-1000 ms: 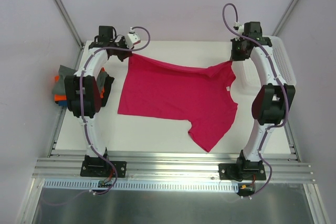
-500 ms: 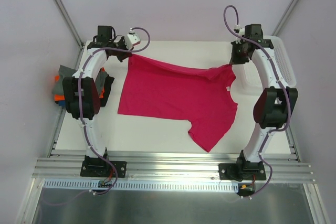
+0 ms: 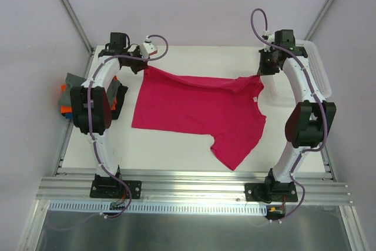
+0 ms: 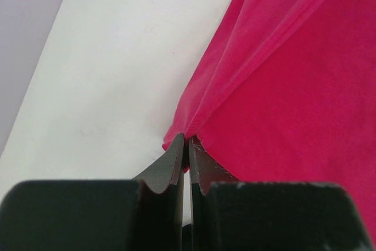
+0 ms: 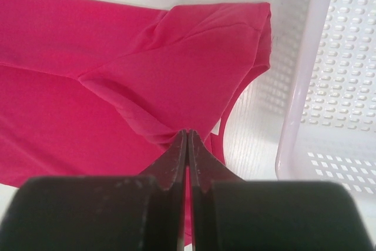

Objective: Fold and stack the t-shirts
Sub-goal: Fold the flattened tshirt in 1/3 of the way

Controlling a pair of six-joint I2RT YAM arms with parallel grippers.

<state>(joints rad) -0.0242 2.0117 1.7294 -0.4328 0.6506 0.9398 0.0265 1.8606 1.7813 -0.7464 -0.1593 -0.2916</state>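
A magenta-red t-shirt (image 3: 197, 107) lies spread on the white table, its far edge lifted. My left gripper (image 3: 143, 66) is shut on the shirt's far left corner; the left wrist view shows the cloth (image 4: 282, 74) pinched at the fingertips (image 4: 178, 148). My right gripper (image 3: 262, 72) is shut on the shirt's far right part near the shoulder; the right wrist view shows the cloth (image 5: 147, 74) gathered at the fingertips (image 5: 182, 139). A stack of folded shirts (image 3: 69, 101), grey, orange and blue, lies at the table's left edge behind the left arm.
A white plastic lattice basket (image 3: 317, 72) stands at the far right, close to the right gripper; its wall also shows in the right wrist view (image 5: 335, 86). An aluminium rail (image 3: 194, 183) runs along the near edge.
Both grippers have moved slightly toward the near side with the shirt's far edge, which now hangs a little flatter between them.
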